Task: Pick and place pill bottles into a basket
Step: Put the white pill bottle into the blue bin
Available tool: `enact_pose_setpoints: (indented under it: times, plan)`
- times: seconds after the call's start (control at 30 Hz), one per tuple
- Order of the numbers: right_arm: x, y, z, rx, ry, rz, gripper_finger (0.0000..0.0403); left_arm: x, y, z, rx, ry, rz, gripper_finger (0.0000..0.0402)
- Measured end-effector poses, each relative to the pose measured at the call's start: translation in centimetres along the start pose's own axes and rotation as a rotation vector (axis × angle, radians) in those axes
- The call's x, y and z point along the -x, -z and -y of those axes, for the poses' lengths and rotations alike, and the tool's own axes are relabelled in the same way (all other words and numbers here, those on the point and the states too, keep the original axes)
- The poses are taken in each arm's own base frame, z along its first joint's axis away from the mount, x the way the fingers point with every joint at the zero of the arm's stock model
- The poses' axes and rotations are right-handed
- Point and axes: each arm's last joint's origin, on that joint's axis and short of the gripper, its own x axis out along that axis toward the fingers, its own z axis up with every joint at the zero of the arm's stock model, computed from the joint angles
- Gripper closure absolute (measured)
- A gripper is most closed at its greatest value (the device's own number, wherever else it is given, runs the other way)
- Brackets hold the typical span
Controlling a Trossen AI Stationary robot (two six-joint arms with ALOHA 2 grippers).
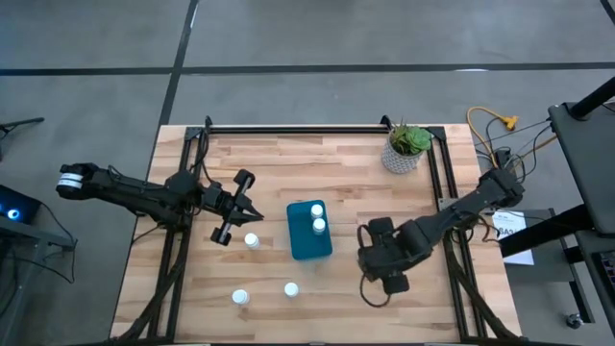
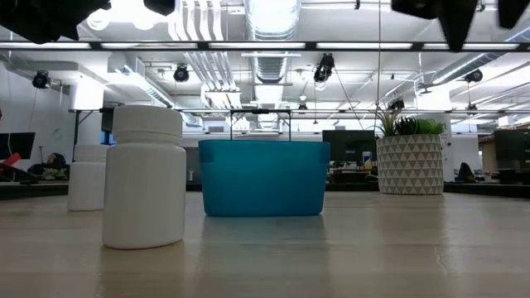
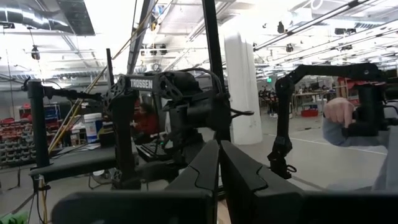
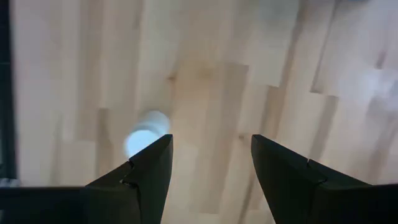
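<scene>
The teal basket (image 1: 300, 246) stands at the table's middle, with two white pill bottles (image 1: 318, 225) upright inside; it also shows in the low view (image 2: 263, 176). Three more bottles stand on their bases on the wood: one (image 1: 252, 240) left of the basket and two (image 1: 240, 297) (image 1: 291, 288) nearer the front edge. My left gripper (image 1: 252, 209) is shut and empty, held level above the table, left of the basket. My right gripper (image 1: 377, 261) hovers right of the basket, open and pointing down (image 4: 211, 140); a bottle (image 4: 144, 137) shows beyond one finger, untouched.
A white patterned pot with a green plant (image 1: 406, 149) stands at the far right. Black frame rails (image 1: 288, 128) run along the table's far, left and right edges. Bare wood lies in front of the basket and at the front right. A person's hand (image 3: 339, 112) shows beyond the table.
</scene>
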Motion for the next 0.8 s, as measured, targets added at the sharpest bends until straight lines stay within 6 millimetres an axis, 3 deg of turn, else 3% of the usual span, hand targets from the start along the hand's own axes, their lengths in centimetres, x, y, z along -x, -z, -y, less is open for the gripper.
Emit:
enact_pose_setpoints:
  times: [0.33,0.6,0.8]
  plan:
    - [-0.1,1.4,-3.6,0.077,-0.037,0.042,0.0193,0.0,0.0,0.0,-0.023,-0.008,0.000,0.0402]
    - [-2.1,2.0,-5.2,0.093,-0.019,-0.004,0.0193,0.0,0.0,0.0,-0.020,-0.008,0.000,0.0402]
    - [-3.9,2.5,-5.3,0.109,0.010,-0.058,0.0193,0.0,0.0,0.0,-0.020,-0.008,0.000,0.0402]
